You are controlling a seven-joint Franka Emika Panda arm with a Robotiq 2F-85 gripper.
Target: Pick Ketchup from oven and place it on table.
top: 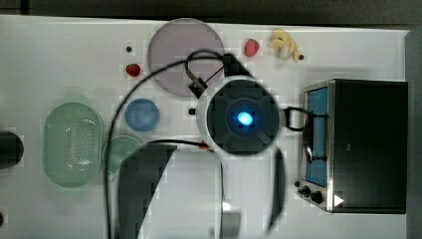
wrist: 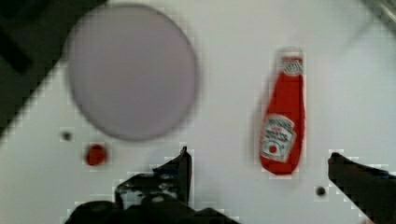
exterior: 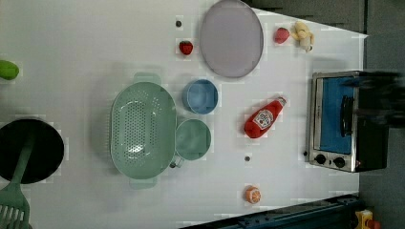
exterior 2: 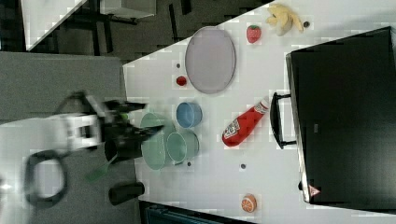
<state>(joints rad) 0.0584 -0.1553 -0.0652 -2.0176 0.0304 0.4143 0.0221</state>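
Here, your ketchup was a red squeeze bottle, white label, white cap, lying flat on the table near the oven door. The gripper stood wide open, holding nothing. Counted: two strawberries, two bowls, one plate.

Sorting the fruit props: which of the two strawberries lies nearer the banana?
The strawberry on the left view's right of the lilac plate, just beside the banana. The other strawberry lies across the plate.

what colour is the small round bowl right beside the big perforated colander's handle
Pale green, like the colander itself; the small round bowl shows best in the left view.
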